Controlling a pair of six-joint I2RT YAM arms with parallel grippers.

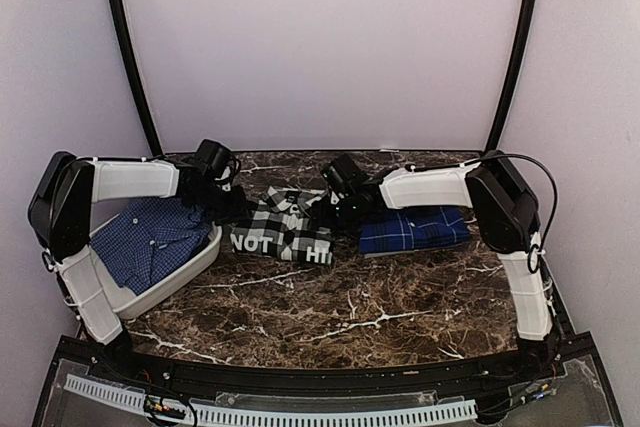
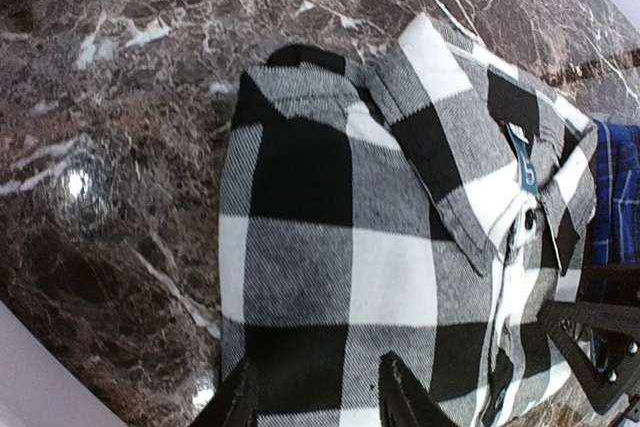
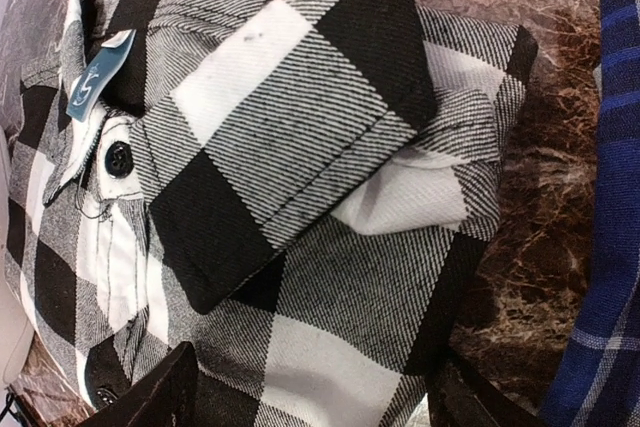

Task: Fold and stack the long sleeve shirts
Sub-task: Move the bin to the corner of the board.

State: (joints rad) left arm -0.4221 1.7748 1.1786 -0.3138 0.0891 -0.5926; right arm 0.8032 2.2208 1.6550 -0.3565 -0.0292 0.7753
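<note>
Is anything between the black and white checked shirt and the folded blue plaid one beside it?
Only the right gripper, low at the gap. A strip of bare table separates the checked shirt from the blue plaid shirt, and the right gripper hangs above the checked shirt's collar end.

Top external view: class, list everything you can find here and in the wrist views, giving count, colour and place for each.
checked shirt: one, black and white with white lettering, centre of the table
plaid shirt: one, dark blue, folded, right of the checked shirt
fine-check shirt: one, blue, inside the bin
bin: one, white, left side of the table
table: one, dark brown marble
poles: two, black, straight, at the back
left gripper: one, black, open, over the checked shirt
right gripper: one, black, open, over the checked shirt's collar end
</note>
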